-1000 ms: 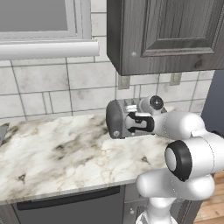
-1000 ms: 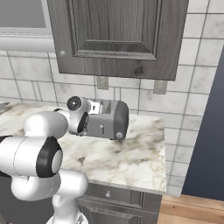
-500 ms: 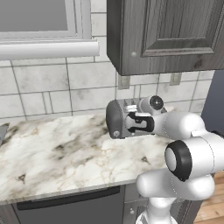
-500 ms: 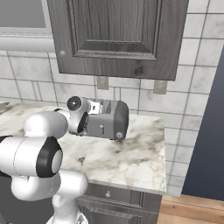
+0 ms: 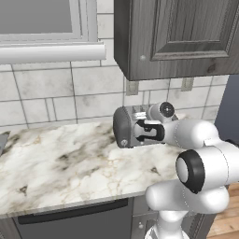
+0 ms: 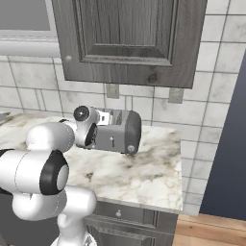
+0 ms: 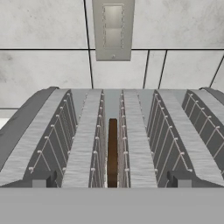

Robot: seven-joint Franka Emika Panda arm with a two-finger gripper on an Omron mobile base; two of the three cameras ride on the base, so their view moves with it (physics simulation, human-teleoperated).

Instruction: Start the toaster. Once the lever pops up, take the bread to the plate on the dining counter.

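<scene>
The grey toaster (image 5: 122,127) (image 6: 128,129) stands on the marble worktop against the tiled wall. My gripper (image 5: 141,129) (image 6: 99,129) hovers at its near side, level with its top, pointing toward the wall. In the hand view the toaster's slotted top (image 7: 83,144) spreads out just ahead. The dark-brown bread (image 7: 112,151) stands edge-on in the middle slot, straight ahead of my gripper (image 7: 112,181). The fingertips (image 7: 40,178) sit wide apart with nothing between them, so the gripper is open. The plate and the dining counter are out of view.
A dark wall cabinet (image 5: 177,37) hangs just above the toaster. Wall outlets (image 5: 132,87) (image 7: 113,28) sit behind it. Marble worktop (image 5: 60,163) stretches to the left under a window sill (image 5: 51,51). The worktop ends at its right edge (image 6: 181,168).
</scene>
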